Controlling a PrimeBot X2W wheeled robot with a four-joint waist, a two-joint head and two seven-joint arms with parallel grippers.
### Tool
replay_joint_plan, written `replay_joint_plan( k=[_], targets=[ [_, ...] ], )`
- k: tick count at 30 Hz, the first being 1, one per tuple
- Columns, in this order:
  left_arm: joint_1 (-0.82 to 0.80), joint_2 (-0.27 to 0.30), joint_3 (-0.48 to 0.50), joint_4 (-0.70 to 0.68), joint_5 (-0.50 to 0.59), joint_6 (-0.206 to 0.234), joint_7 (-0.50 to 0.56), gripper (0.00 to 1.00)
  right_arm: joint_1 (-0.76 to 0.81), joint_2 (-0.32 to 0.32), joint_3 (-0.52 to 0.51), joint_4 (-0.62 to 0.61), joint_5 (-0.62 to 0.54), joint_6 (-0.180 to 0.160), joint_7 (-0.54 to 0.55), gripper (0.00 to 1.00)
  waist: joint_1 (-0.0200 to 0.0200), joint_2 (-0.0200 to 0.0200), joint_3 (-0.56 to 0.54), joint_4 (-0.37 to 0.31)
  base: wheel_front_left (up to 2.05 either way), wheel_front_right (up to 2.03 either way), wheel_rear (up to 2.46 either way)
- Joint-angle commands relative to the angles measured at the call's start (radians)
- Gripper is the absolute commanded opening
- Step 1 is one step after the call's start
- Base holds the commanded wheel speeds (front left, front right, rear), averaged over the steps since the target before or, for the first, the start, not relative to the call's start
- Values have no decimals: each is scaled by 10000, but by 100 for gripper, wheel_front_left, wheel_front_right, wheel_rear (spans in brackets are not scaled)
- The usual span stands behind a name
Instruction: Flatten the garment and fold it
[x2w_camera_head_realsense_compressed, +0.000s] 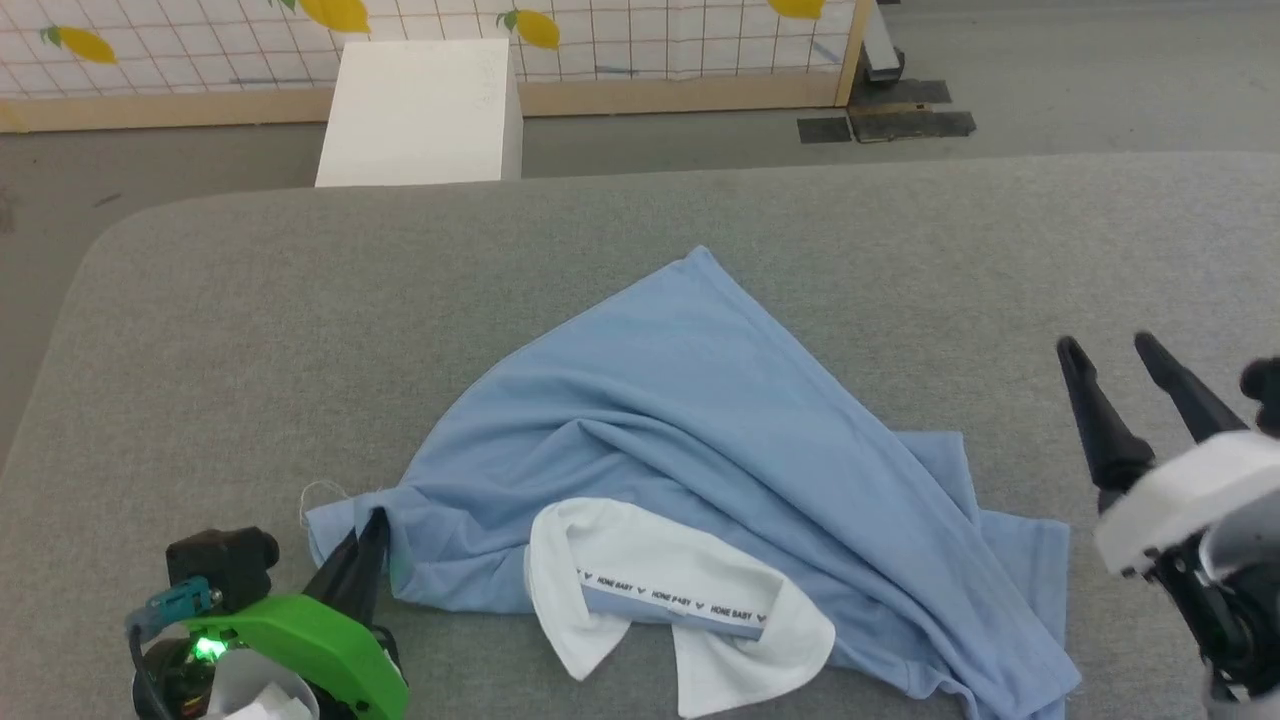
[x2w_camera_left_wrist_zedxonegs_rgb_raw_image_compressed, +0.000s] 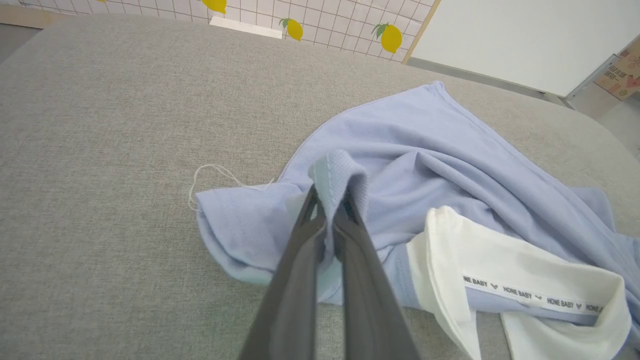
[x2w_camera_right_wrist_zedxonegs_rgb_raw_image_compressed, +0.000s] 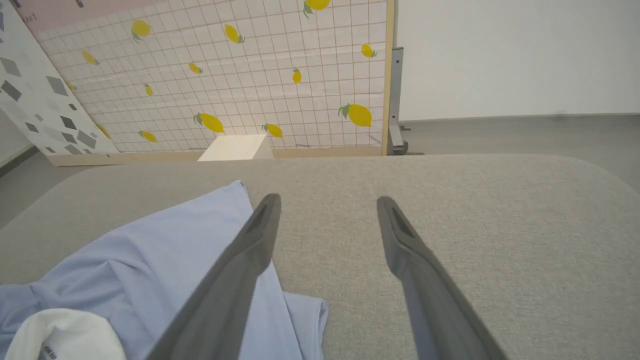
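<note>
The garment (x2w_camera_head_realsense_compressed: 700, 440), a light blue polo shirt with a white collar (x2w_camera_head_realsense_compressed: 690, 600), lies crumpled in a rough triangle on the grey table (x2w_camera_head_realsense_compressed: 250, 320). My left gripper (x2w_camera_head_realsense_compressed: 370, 530) is shut on a fold at the shirt's left end, and the left wrist view shows blue fabric (x2w_camera_left_wrist_zedxonegs_rgb_raw_image_compressed: 332, 175) pinched up between the dark fingers. My right gripper (x2w_camera_head_realsense_compressed: 1105, 350) hovers open to the right of the shirt, off the cloth. In the right wrist view its fingers (x2w_camera_right_wrist_zedxonegs_rgb_raw_image_compressed: 260, 235) stand wide apart over bare table with the shirt's edge (x2w_camera_right_wrist_zedxonegs_rgb_raw_image_compressed: 300, 310) at lower left.
A white box (x2w_camera_head_realsense_compressed: 420, 110) stands on the floor beyond the table's far edge, before a lemon-patterned grid panel (x2w_camera_head_realsense_compressed: 620, 40). A loose white thread (x2w_camera_head_realsense_compressed: 320, 495) trails from the shirt's left corner.
</note>
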Motion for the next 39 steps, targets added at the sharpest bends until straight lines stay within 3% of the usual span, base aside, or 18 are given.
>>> replay_joint_plan(
  k=[1, 6, 10, 22, 30, 38, 39],
  targets=[
    [-7, 10, 42, -33, -110, 15, -71, 0, -414, 54, 217, 246, -149, 37, -235, 100, 1, 47, 183, 127, 0, 0, 0],
    [-258, 21, 27, -71, -100, -131, -93, 0, -1715, 190, 960, 1367, -454, 37, -581, 100, 1, 47, 754, 516, 0, 0, 0],
    [-703, 56, -9, -130, -60, -408, -105, 0, -3292, 188, 1691, 2449, -899, 37, -245, 100, 1, 47, 1561, 1003, 0, 0, 0],
    [-1895, -54, -10, 79, -101, -1284, -465, 0, -7986, -17, 4114, 5597, -1747, 37, 3085, 100, 1, 47, 3873, 2156, 0, 0, 0],
    [-2197, -260, -89, 586, -182, -1648, -748, 0, -9316, 260, 4955, 7149, -2113, 37, 5145, 100, 1, 47, 4474, 2471, 0, 0, 0],
    [-2286, -351, -161, 981, -205, -1795, -897, 0, -9449, 377, 5771, 7890, -1607, 37, 6730, 100, 1, 47, 4519, 2495, 0, 0, 0],
    [-2280, -354, -165, 1013, -207, -1791, -903, 0, -9441, 362, 5786, 7897, -1538, 37, 6831, 86, 1, 47, 4482, 2479, 0, 0, 0]
  ],
)
